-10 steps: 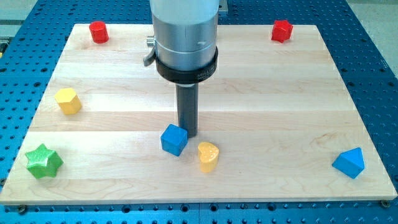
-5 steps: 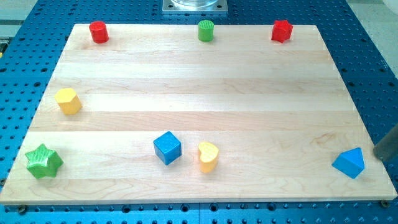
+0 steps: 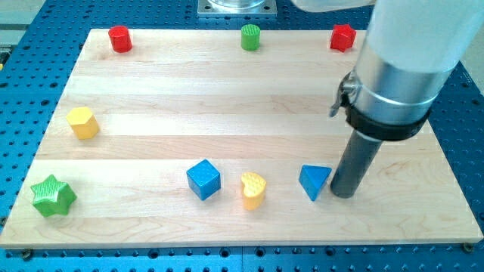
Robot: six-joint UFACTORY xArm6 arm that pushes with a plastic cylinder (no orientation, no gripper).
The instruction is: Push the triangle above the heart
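The blue triangle [image 3: 314, 182] lies on the wooden board [image 3: 242, 91] near the view's bottom, right of centre. The yellow heart [image 3: 253, 189] lies to its left, a short gap apart and slightly lower. My tip [image 3: 342, 195] stands right against the triangle's right side, touching or nearly touching it. The dark rod rises from it into the grey arm body at the view's upper right.
A blue cube [image 3: 203, 179] sits just left of the heart. A green star [image 3: 53, 196] is at the bottom left, a yellow hexagonal block [image 3: 83, 122] at the left. Along the top edge stand a red cylinder [image 3: 119, 38], a green cylinder [image 3: 250, 36] and a red block [image 3: 342, 37].
The arm went from beside the blue cube out to the right edge, then came in behind the triangle. The triangle has slid left from the bottom right corner toward the heart. The cube shifted slightly left.
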